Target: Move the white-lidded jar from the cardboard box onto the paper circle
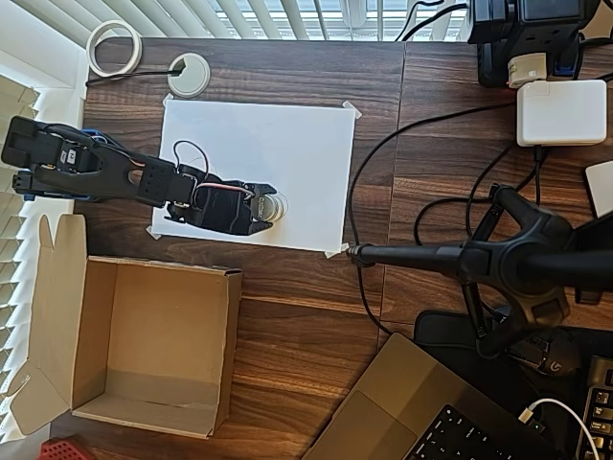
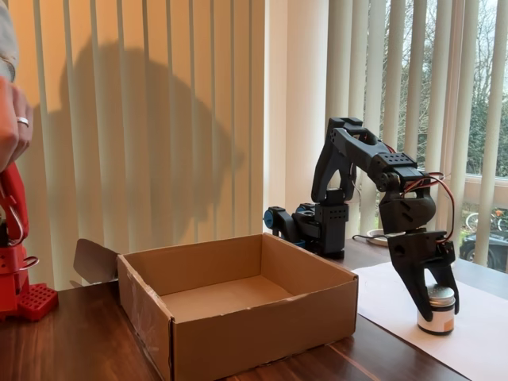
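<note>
One jar (image 2: 437,309), one cardboard box (image 1: 153,345), one paper sheet (image 1: 287,144).

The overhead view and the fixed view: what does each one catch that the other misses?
Overhead alone: the tape roll, white desk grommet, power adapter and laptop. Fixed view alone: a person's hand and trees outside the blinds. Both: the cardboard box, and the gripper around the white-lidded jar on the white sheet.
</note>
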Available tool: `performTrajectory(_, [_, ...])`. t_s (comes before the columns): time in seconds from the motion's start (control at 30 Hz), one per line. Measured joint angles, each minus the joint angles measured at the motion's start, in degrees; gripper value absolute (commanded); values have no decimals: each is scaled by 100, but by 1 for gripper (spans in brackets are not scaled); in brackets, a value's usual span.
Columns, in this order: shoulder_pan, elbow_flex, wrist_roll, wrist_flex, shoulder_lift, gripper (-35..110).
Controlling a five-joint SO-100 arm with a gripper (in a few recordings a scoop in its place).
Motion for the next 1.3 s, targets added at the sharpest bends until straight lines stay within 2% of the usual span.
performTrajectory(0.47, [-9, 0, 149, -158, 0, 1])
performTrajectory(0.93, [-9, 0, -114, -158, 0, 25])
performTrajectory(1.3, [-9, 0, -53, -352, 0, 30])
